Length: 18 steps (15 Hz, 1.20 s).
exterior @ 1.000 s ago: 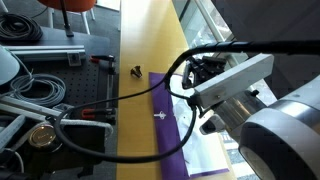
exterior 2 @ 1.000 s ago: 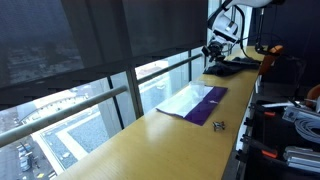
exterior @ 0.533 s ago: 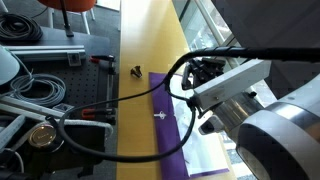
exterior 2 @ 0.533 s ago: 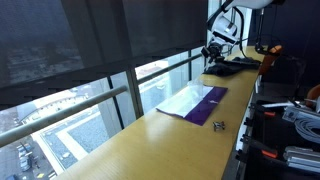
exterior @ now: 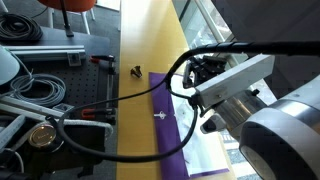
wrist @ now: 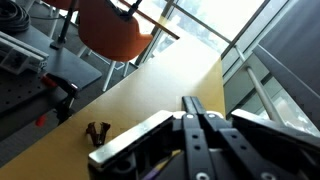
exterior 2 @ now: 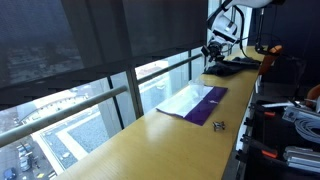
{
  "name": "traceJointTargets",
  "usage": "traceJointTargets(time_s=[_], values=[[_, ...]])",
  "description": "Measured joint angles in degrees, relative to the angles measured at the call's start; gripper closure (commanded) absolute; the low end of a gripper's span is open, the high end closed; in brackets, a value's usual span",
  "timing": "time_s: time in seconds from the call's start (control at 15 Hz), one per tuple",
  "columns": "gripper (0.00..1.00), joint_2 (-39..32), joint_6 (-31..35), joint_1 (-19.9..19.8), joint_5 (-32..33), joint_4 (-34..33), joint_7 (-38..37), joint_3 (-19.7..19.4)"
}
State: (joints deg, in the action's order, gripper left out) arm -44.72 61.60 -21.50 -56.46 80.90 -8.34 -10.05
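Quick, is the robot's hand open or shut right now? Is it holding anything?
Hand: shut, with nothing seen held in it.

Plain honey-yellow worktop [exterior: 140, 40]. Purple cloth [exterior: 165, 125], with a white sheet on it toward the worktop's window edge. Small black clip [exterior: 136, 71]. Black gripper [wrist: 195, 108] on a white arm [exterior: 235, 85]. Glossy black cable [exterior: 120, 98]. Orange chair [wrist: 112, 30].

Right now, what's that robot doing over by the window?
The robot arm hangs over the long wooden table, its jaws shut with nothing seen between them. A small black thing lies on the table, untouched. A purple cloth is spread flat on the table too.
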Motion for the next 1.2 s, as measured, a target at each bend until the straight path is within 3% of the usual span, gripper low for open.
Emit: traceJointTargets(time_s=[1.2], values=[[1.00,0.5,-0.1,-0.6,0.0,0.5,0.0,-0.5]])
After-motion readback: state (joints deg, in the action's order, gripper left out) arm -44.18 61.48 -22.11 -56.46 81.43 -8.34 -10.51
